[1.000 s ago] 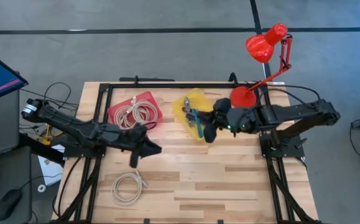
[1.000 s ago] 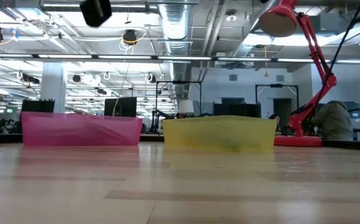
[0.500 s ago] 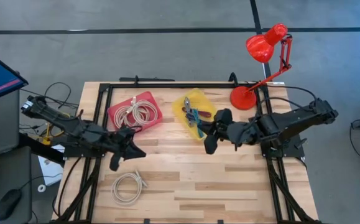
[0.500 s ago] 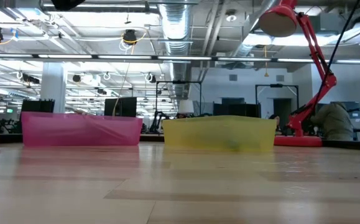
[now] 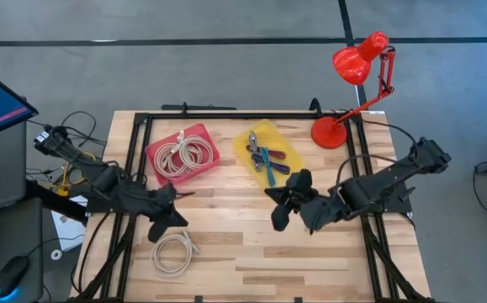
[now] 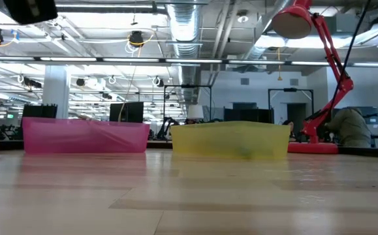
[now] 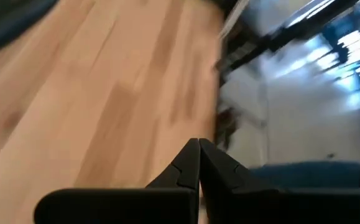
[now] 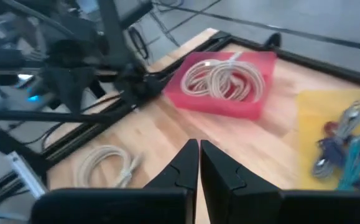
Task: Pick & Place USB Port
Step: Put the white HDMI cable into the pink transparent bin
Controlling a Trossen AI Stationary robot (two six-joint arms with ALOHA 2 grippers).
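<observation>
On the pale wooden table [image 5: 251,252], the left gripper [image 5: 161,229] and right gripper [image 5: 280,220] are both pinched closed, holding nothing. A coiled beige cable [image 5: 174,251] lies at five o'clock of the left gripper; another fills the red tray [image 5: 182,151]; colourful tools lie in the yellow tray [image 5: 267,151].

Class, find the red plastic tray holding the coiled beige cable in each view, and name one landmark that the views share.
High view: red plastic tray, upper left of table.
Low view: pink band at left.
Left wrist view: not in it.
Right wrist view: upper middle.
Shared landmark: yellow plastic tray, beside it.
</observation>
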